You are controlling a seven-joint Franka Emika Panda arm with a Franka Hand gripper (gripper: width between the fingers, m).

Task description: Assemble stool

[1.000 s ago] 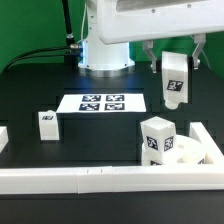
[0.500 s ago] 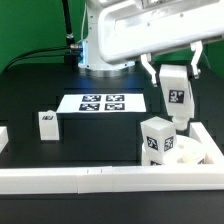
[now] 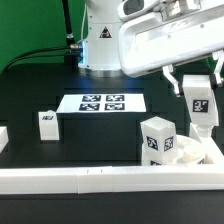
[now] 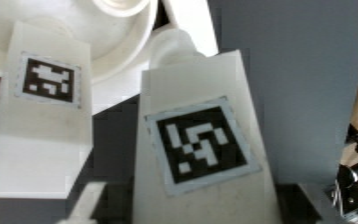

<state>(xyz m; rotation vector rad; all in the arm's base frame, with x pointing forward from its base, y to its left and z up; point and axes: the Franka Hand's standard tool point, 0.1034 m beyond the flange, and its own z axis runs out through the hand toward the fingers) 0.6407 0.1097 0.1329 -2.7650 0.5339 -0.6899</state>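
Note:
My gripper [image 3: 200,98] is shut on a white leg block [image 3: 200,108] with a black-and-white tag, held tilted above the far right side of the round white seat [image 3: 188,154]. The seat lies at the front right, in the corner of the white rails. A second leg block [image 3: 157,138] stands upright in the seat. A third leg block [image 3: 47,123] stands on the black table at the exterior view's left. In the wrist view the held leg [image 4: 202,130] fills the middle between my gripper [image 4: 202,205] jaws, with the standing leg [image 4: 48,80] and the seat [image 4: 119,25] beyond it.
The marker board [image 3: 100,102] lies flat at the middle back, in front of the arm's base. A long white rail [image 3: 60,180] runs along the front edge, and another rail piece [image 3: 3,137] shows at the left edge.
My gripper has moved with the leg block to the exterior view's right and lower, from behind the seat to over its far right side. Nothing else has moved.

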